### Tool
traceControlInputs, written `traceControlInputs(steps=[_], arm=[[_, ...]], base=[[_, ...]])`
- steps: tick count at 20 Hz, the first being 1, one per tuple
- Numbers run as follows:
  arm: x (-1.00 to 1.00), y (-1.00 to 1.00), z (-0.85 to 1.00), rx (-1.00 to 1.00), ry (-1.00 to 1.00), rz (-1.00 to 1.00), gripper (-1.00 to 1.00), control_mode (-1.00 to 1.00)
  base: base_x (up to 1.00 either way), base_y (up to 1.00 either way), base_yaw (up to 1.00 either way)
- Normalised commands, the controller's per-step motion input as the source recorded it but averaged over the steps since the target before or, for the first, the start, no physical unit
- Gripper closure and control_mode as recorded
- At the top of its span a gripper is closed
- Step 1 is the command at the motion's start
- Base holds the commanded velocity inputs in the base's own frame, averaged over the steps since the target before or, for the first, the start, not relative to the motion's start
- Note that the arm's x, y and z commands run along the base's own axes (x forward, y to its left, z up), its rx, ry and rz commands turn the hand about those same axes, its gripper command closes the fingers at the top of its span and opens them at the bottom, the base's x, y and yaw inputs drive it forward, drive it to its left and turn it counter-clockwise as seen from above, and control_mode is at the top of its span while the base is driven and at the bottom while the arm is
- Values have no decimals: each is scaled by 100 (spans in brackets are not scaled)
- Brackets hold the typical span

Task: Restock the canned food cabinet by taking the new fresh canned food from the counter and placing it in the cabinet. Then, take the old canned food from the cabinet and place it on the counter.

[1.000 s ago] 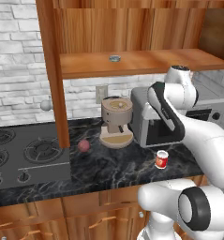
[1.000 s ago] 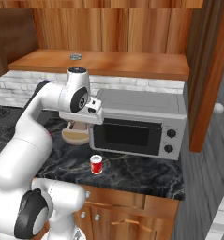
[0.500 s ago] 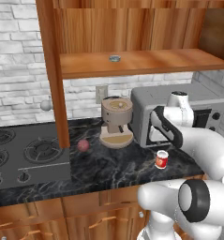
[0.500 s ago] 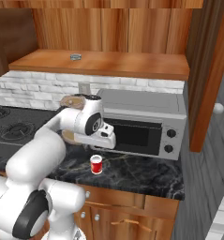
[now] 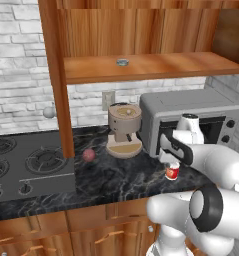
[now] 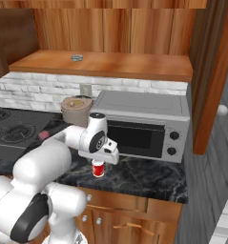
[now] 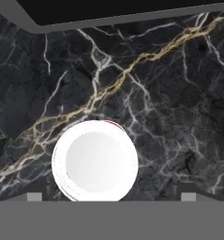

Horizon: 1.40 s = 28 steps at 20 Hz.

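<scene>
While the arm bends low over the counter [image 5: 116,175] in the left base view, its gripper [image 5: 170,161] hangs right above the red can [image 5: 172,173], which stands near the counter's front edge, before the grey toaster oven [image 5: 191,117]. A coffee machine [image 5: 124,130] sits left of the oven, and a dull red ball [image 5: 88,154] lies beside the gas hob [image 5: 26,167]. Up on the cabinet [image 5: 141,65] shelf, the flat silver tin [image 5: 122,62] rests near the middle.

From the right base view, the gripper [image 6: 104,157] sits directly over the can [image 6: 98,168], close to the counter's [image 6: 149,178] front edge. The tin [image 6: 77,57] lies toward the shelf's left end.

Looking down in the hand view, the can's white top [image 7: 95,161] lies between the two fingertips [image 7: 34,196], which stand spread wide, one on either side, clear of it, over veined marble [image 7: 169,103].
</scene>
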Motion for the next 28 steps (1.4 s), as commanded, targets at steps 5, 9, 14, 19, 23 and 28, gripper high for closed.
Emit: traceControlInputs(steps=[5,9,14,19,23,28], arm=[[-2,0,-23,0,-2,-2,-100,-100],[0,0,-24,0,-2,-3,-100,-100],[0,0,-23,0,-4,-2,-100,-100],[0,0,-32,0,-6,-1,-100,-100],[0,1,-26,0,-4,-1,-100,-100],[0,6,-13,-4,-1,0,100,-100]], base=[[0,0,0],[0,0,0],[0,0,0],[0,0,0],[0,0,0],[0,0,0]])
